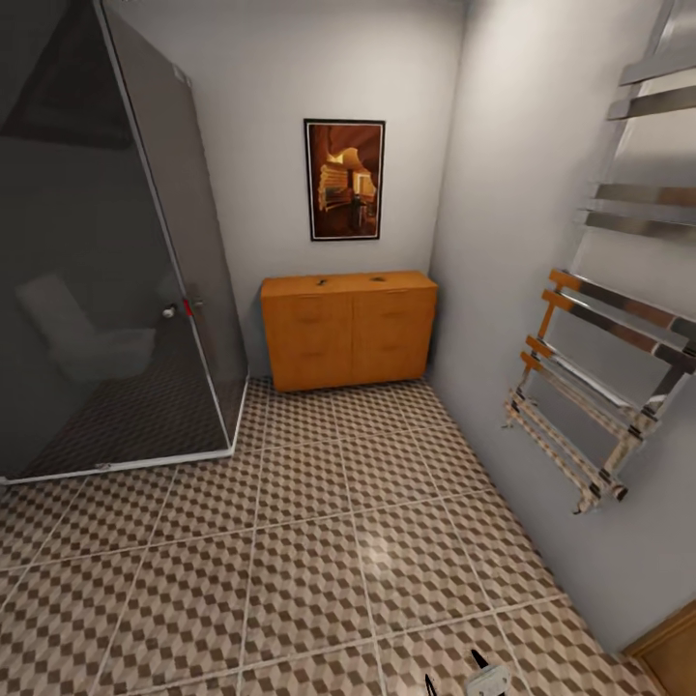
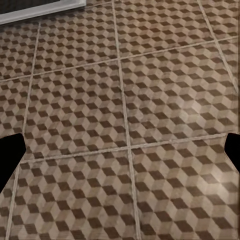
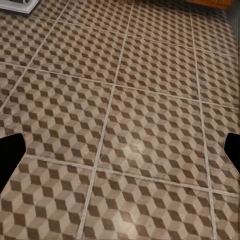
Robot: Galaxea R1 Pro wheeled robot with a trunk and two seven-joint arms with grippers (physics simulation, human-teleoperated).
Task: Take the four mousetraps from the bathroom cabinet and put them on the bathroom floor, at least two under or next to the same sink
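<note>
The robot stands on the bathroom floor (image 1: 319, 570), facing the cabinet (image 1: 348, 329), which sits against the far wall between a dark glass shower enclosure (image 1: 106, 271) on the left and a wall-mounted towel rack (image 1: 599, 387) on the right. A framed picture (image 1: 345, 179) hangs above it.

On the cabinet's flat top, 2 small dark marks (image 1: 322, 281) show near the far edge; these may be mousetraps, but they are too small to tell. No more than 2 such marks are visible.

The main risk from here, in my judgement, is the grasp itself: the traps are tiny and flat, so a hand coming down slightly off could push one along the top or off the back edge. Driving in too close on the right could also brush the towel rack, and the shower's corner narrows the approach on the left.

The cabinet is low, wide and orange-brown, with plain drawer fronts and slim matching handles. The floor tiles carry a brown, beige and white cube print with pale grout.

In each wrist view the left hand (image 2: 120, 145) and right hand (image 3: 120, 150) show fingertips spread wide apart over bare tile, holding nothing.
</note>
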